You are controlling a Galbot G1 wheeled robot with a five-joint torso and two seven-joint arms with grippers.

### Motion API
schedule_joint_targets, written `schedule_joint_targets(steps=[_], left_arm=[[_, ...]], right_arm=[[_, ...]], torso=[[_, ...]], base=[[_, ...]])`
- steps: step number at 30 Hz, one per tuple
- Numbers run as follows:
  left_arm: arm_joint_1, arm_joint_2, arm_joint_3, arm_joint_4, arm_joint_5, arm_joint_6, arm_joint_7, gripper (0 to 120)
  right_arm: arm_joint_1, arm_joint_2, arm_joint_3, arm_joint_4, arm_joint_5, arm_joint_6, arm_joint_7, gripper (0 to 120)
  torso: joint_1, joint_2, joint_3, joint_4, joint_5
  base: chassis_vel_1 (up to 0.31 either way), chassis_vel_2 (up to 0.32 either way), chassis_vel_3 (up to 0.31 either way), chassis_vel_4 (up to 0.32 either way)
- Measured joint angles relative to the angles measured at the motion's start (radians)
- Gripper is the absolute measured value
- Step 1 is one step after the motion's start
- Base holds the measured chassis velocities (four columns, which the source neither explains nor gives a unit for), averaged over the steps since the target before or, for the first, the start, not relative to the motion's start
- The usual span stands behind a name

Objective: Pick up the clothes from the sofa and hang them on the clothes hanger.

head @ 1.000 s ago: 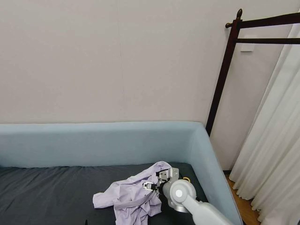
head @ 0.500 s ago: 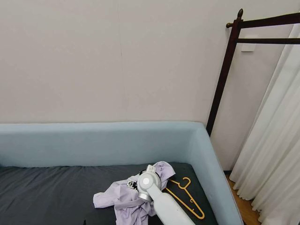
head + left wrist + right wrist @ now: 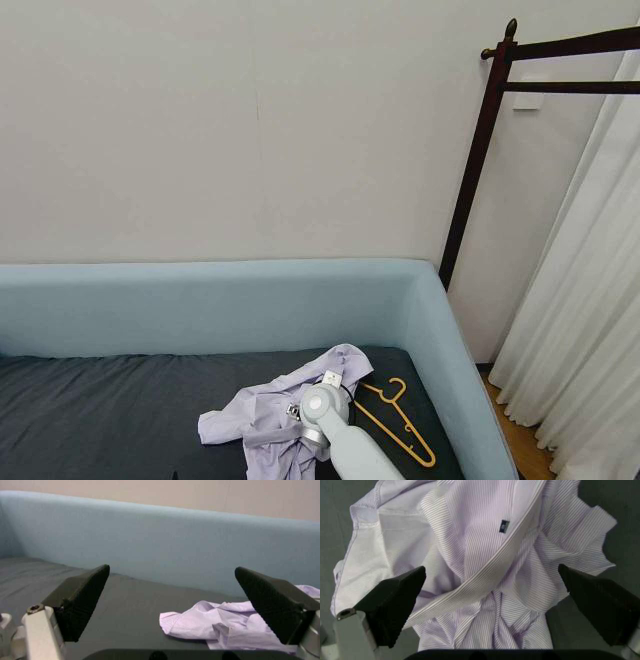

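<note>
I see a plain beige wall (image 3: 250, 130). White pleated curtains (image 3: 590, 330) hang on the right, over brown wooden floor (image 3: 518, 438).

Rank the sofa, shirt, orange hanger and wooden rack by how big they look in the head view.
1. sofa
2. wooden rack: tall but thin, cropped and farther off, so its place against the shirt is unsure
3. shirt, partly covered by the right pincer above it
4. orange hanger
</note>
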Motion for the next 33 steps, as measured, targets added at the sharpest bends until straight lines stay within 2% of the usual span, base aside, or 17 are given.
schedule_joint_targets(steps=[4,7,8,11,13,17,21,23,24,26,27,31,33], left_arm=[[-0.009,-0.002,0.000,-0.001,0.000,0.003,0.000,99],[-0.012,-0.004,-0.003,-0.006,0.000,0.005,0.000,99],[-0.012,-0.004,-0.003,-0.006,0.000,0.005,0.000,99],[-0.011,-0.008,-0.005,-0.005,0.001,0.005,0.000,99],[-0.013,-0.012,-0.002,-0.001,0.004,0.005,0.000,99],[-0.019,-0.027,0.010,0.001,0.018,0.006,0.001,99],[-0.018,-0.029,0.011,-0.003,0.020,0.006,0.001,99],[-0.017,-0.029,0.009,-0.003,0.020,0.006,0.001,99],[-0.017,-0.029,0.009,-0.003,0.020,0.006,0.001,99],[-0.015,-0.029,0.009,-0.003,0.020,0.006,0.001,99],[-0.015,-0.029,0.009,-0.003,0.020,0.006,0.001,99],[-0.015,-0.028,0.009,-0.003,0.020,0.006,0.001,99],[-0.018,-0.028,0.009,-0.004,0.020,0.006,0.001,99]], right_arm=[[-0.004,-0.001,-0.004,-0.014,-0.011,-0.016,-0.017,95],[-0.005,-0.001,-0.004,-0.043,-0.048,-0.019,-0.044,81],[-0.005,-0.001,-0.004,-0.043,-0.048,-0.019,-0.044,81],[-0.002,-0.001,-0.011,-0.065,-0.082,-0.020,-0.068,67],[0.001,-0.001,-0.014,-0.071,-0.093,-0.019,-0.073,63],[0.016,-0.002,-0.015,-0.087,-0.103,-0.023,-0.081,44],[0.020,-0.002,-0.003,-0.107,-0.111,-0.030,-0.091,34],[0.027,-0.002,0.011,-0.132,-0.120,-0.037,-0.104,22],[0.027,-0.002,0.011,-0.132,-0.120,-0.037,-0.104,22],[0.031,-0.002,0.012,-0.146,-0.130,-0.039,-0.119,12],[0.031,-0.002,0.012,-0.146,-0.130,-0.039,-0.119,12],[0.033,-0.002,0.011,-0.154,-0.141,-0.038,-0.130,0],[0.033,-0.002,0.005,-0.153,-0.147,-0.037,-0.136,0]], torso=[[0.000,0.000,0.000,0.0000,0.0000],[0.000,0.000,0.000,-0.0001,0.0000],[0.000,0.000,0.000,-0.0001,0.0000],[0.000,0.000,0.000,-0.0001,0.0000],[0.000,0.000,0.000,0.0000,0.0001],[0.000,0.000,0.000,0.0000,0.0000],[0.000,0.000,0.000,0.0000,0.0001],[0.000,0.000,0.000,-0.0003,0.0000],[0.000,0.000,0.000,-0.0003,0.0000],[0.000,0.000,0.000,-0.0001,0.0001],[0.000,0.000,0.000,-0.0001,0.0001],[0.000,0.000,0.000,-0.0001,0.0000],[0.000,0.000,0.000,-0.0001,0.0000]], base=[[0.000,0.000,0.000,0.000],[0.000,0.000,0.000,0.000],[0.000,0.000,0.000,0.000],[0.000,0.000,0.000,0.000],[0.000,0.000,0.000,0.000],[0.000,0.000,0.000,0.000],[0.000,0.000,0.000,0.000],[0.000,0.000,0.000,0.000],[0.000,0.000,0.000,0.000],[0.000,0.000,0.000,0.000],[0.000,0.000,0.000,0.000],[0.000,0.000,0.000,0.000],[0.000,0.000,0.000,0.000]])
